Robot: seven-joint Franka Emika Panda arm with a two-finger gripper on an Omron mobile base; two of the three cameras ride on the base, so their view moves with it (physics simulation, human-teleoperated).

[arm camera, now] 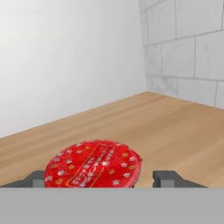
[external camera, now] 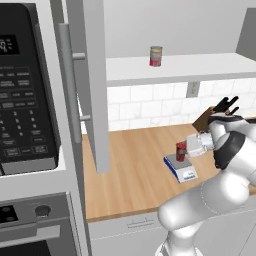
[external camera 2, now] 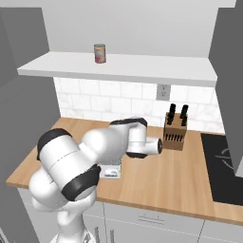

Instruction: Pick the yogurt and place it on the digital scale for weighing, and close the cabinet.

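Note:
The yogurt [external camera: 180,151], a small dark-red cup, stands upright on the grey platform of the digital scale [external camera: 181,169] on the wooden counter. My gripper [external camera: 186,149] reaches it from the right, level with the cup. In the hand view the yogurt's red lid [arm camera: 94,164] lies between the fingertips of my gripper [arm camera: 103,179]. The jaws are open, with a visible gap on the right side of the cup. The cabinet door [external camera: 95,85] with its long silver handle [external camera: 67,85] stands swung open at the left. A corner of the scale [external camera 2: 110,172] peeks out under my arm.
A red-labelled can [external camera: 156,56] stands on the white cabinet shelf [external camera: 200,67]. The black microwave [external camera: 25,90] is at the far left. A knife block [external camera 2: 174,132] stands by the tiled wall, with a dark cooktop [external camera 2: 223,161] at the right.

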